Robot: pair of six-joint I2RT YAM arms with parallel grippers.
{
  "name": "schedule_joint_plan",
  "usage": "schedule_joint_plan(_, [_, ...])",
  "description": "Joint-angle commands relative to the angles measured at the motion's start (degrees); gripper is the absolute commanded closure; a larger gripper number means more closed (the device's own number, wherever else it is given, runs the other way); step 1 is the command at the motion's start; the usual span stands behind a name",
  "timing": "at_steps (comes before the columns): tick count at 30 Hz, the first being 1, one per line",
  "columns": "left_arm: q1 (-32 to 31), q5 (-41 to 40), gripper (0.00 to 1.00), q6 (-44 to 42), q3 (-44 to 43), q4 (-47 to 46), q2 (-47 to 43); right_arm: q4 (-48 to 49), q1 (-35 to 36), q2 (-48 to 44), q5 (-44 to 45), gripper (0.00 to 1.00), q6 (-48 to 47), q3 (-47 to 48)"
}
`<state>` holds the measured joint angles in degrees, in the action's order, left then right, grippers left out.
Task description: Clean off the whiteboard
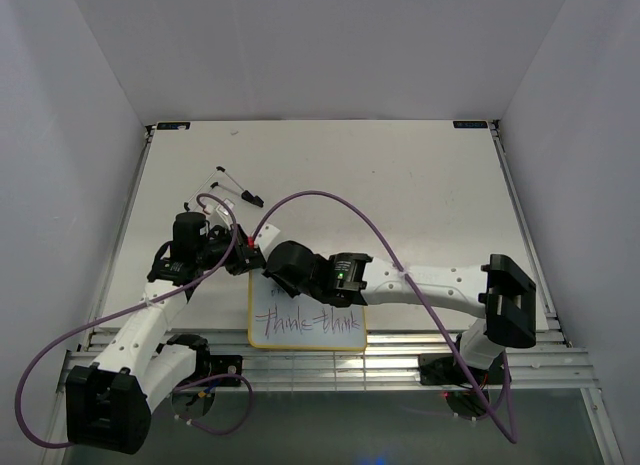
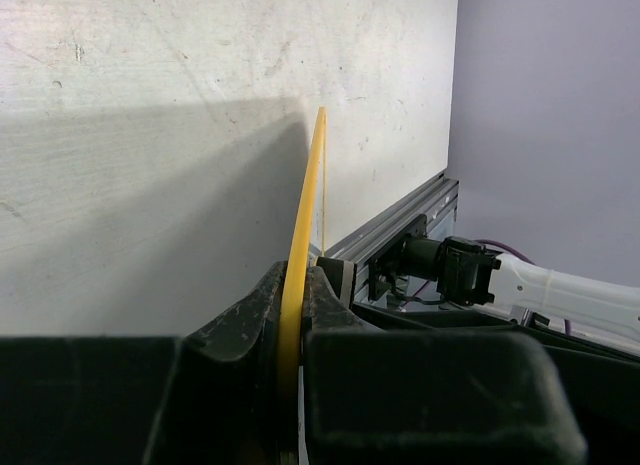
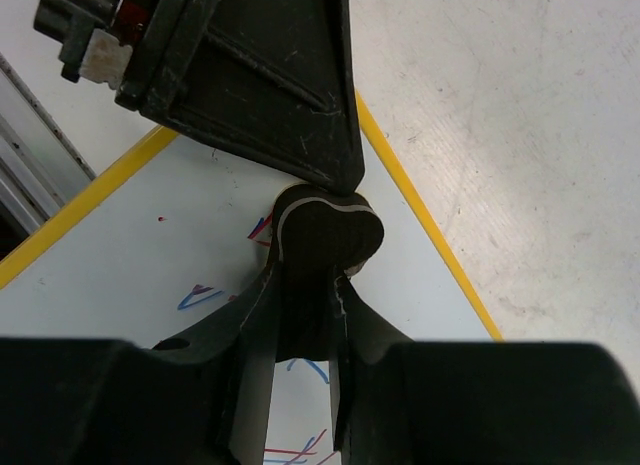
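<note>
The left gripper (image 2: 295, 285) is clamped on the yellow frame of the small white yellow-framed whiteboard (image 1: 300, 335), edge-on in its wrist view alone; the right gripper (image 3: 322, 270) pinches a small dark rounded block (image 3: 335, 225) over the board's far left corner; the overhead view shows the board near centre.

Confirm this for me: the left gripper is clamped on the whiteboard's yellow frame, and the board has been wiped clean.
Wrong on one point. The left gripper is clamped on the whiteboard's yellow frame, but the board is not wiped clean: red-purple handwriting runs across it, plain in the top external view.
</note>
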<state>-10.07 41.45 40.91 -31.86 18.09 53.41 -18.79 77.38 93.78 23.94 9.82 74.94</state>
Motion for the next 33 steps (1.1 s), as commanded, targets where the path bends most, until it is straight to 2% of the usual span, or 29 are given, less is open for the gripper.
schedule_joint_plan(1, [-1.62, -2.34, 1.00, 0.49, -1.89, -8.15, -1.91, 9.91, 4.18, 0.01, -14.71, 0.76, 1.78, -1.46])
schedule_joint_plan(13, [-1.62, -2.60, 1.00, 1.02, -1.72, -8.77, -2.26, 11.66, 4.88, -1.23, -17.00, 0.75, 0.98, -3.04])
schedule_joint_plan(21, [-1.54, -2.43, 1.00, 1.37, -2.16, -8.68, -2.69, 9.65, 3.74, -2.19, -7.17, 0.71, 4.23, -9.54])
schedule_joint_plan(29, [-1.62, -2.51, 1.00, 1.46, -2.07, -8.68, -3.75, -4.56, -0.66, -3.08, 7.59, 0.70, 13.90, -13.15])
schedule_joint_plan(33, [-1.62, -4.00, 1.00, 2.24, -1.81, -8.86, -4.28, -6.44, -0.74, -3.51, 9.01, 0.70, 17.94, -14.89])
